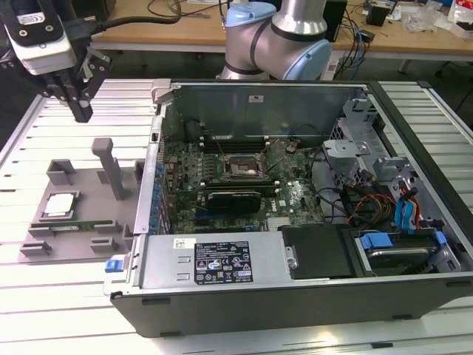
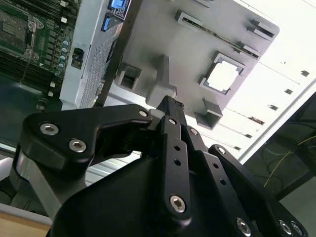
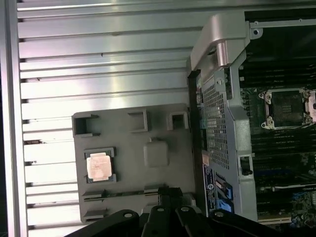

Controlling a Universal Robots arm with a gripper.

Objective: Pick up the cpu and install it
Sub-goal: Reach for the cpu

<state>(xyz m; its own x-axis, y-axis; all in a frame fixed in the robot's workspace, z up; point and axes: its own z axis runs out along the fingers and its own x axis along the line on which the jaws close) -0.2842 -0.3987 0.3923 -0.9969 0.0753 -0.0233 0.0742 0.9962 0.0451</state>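
Note:
The cpu (image 1: 59,205) is a small silver square lying flat in a recess of the grey holder plate (image 1: 89,185), at the exterior view's left beside the open computer case. It also shows in the second wrist view as the cpu (image 2: 223,76) and in the first wrist view as the cpu (image 3: 100,165). My gripper (image 1: 81,112) hangs well above the slatted table, beyond the plate's far edge and apart from the cpu. Its black fingers (image 2: 170,106) are shut with nothing between them. The dark motherboard socket (image 1: 240,166) with its metal frame sits inside the case, also seen as the socket (image 3: 288,106).
A tall grey post (image 1: 111,166) rises from the holder plate between the cpu and the case wall (image 1: 151,185). A green memory stick (image 1: 74,224) lies along the plate's near edge. Cables (image 1: 369,203) and drive bays fill the case's right side. The arm's base (image 1: 277,37) stands behind the case.

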